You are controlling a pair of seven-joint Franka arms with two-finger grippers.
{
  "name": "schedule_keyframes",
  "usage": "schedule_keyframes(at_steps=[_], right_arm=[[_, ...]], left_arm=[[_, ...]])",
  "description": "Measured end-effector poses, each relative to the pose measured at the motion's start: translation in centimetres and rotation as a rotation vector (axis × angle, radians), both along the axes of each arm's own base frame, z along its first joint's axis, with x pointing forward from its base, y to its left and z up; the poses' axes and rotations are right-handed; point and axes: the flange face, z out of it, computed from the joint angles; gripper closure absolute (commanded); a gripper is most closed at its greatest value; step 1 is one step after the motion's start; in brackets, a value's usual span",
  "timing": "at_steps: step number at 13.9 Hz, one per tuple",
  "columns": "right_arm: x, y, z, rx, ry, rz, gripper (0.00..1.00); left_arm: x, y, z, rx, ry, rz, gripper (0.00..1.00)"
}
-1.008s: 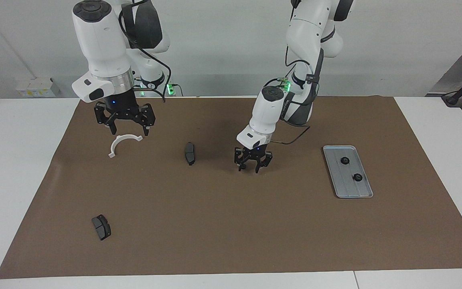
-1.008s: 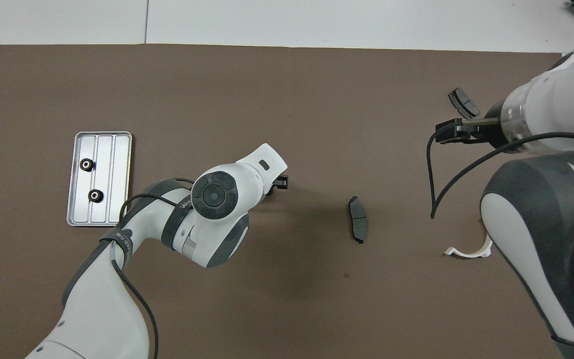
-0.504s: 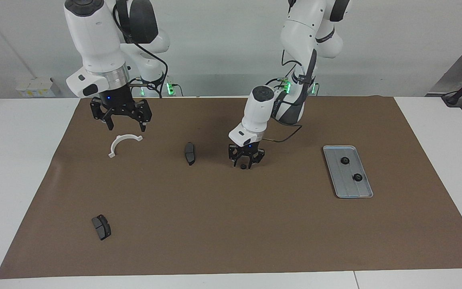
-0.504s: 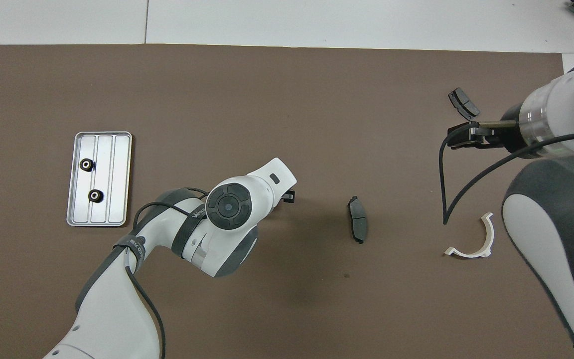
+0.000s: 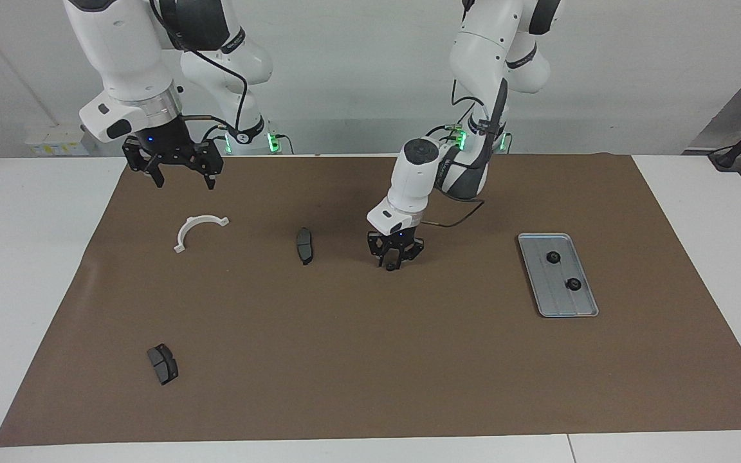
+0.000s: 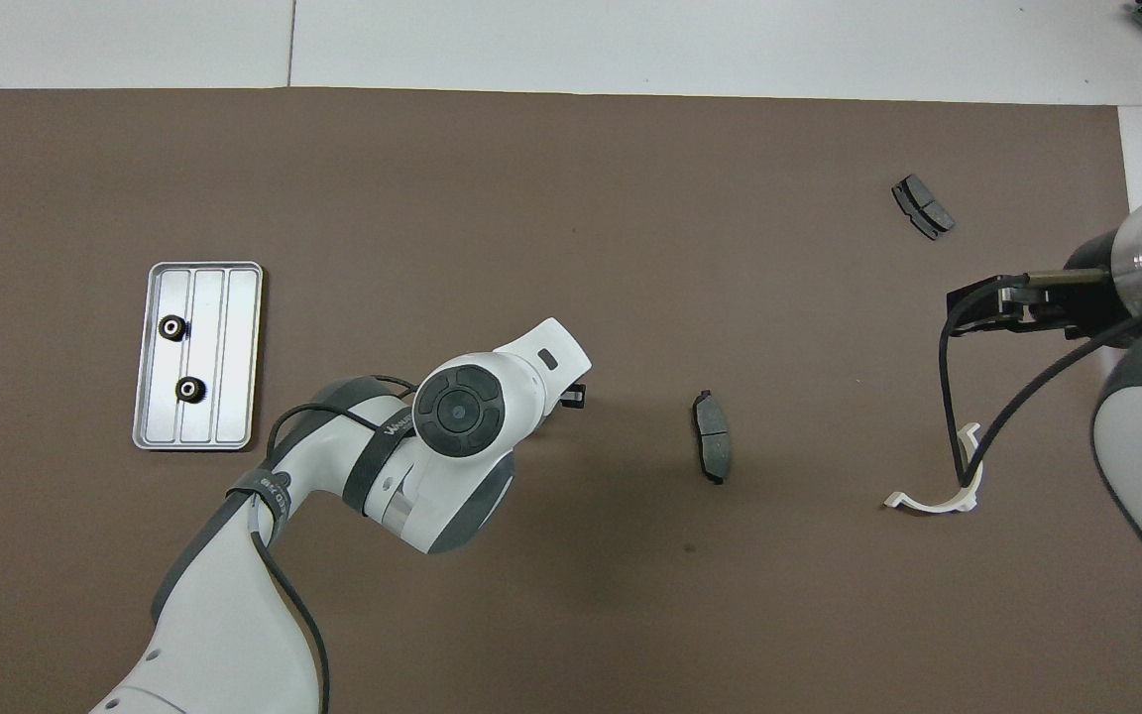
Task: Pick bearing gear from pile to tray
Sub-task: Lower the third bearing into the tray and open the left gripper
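Grabbing gear number three: the gear (image 5: 389,266) sits mid-frame on the mat, right at the tips of my left gripper (image 5: 394,259), fingers narrowing around it, can't tell if they've bitten yet. Next: lift, carry to the tray (image 5: 539,289) at right. Right gripper (image 5: 173,168) waits upper left, fingers spread.

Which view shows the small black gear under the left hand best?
The facing view: the gear shows as a small dark round thing on the mat between the tips of the left hand, which is down around it. In the overhead view the left arm's own wrist covers the gear.
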Motion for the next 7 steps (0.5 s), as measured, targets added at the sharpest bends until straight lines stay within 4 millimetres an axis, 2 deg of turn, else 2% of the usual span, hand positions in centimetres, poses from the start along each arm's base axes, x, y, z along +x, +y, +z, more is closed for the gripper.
schedule_keyframes(at_steps=[7], right_arm=[[0.06, -0.76, -0.06, 0.028, 0.004, -0.019, 0.00]], left_arm=[[-0.12, -0.02, 0.05, 0.006, 0.005, -0.002, 0.87]])
